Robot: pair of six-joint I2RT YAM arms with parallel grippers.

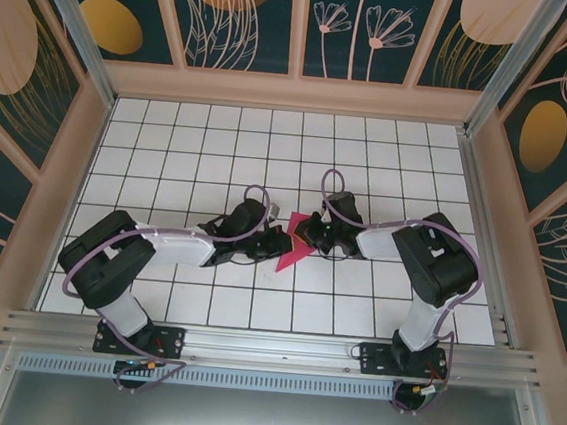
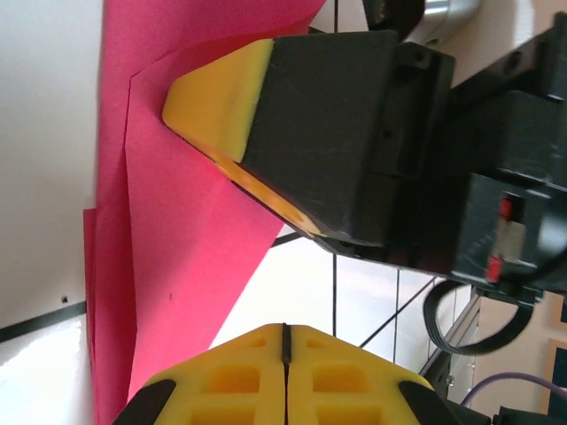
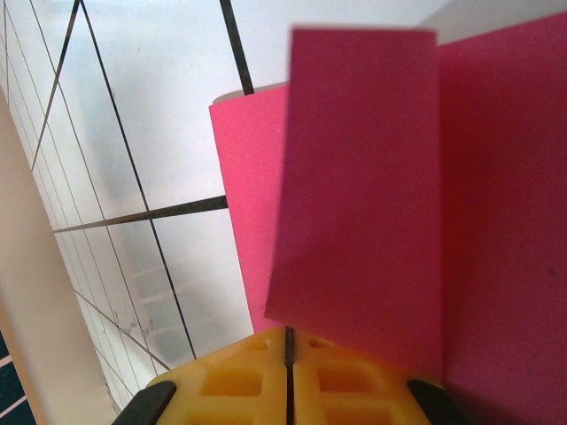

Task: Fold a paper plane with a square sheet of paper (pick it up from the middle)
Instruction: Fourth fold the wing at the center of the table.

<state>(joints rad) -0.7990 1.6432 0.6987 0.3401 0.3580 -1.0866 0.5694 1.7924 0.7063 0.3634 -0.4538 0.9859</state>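
Right fingers (image 3: pixel 239 381) pinch the paper (image 3: pixel 372 195) — left fingers (image 2: pixel 239 381) shut alongside

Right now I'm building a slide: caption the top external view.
Left gripper and right gripper, both shut, meet at a folded magenta-pink paper sheet over a white gridded table.

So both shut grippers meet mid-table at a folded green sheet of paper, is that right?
Not quite: the paper is magenta-pink, not green, as the top external view shows. The left gripper and right gripper are indeed shut and meet at it mid-table.
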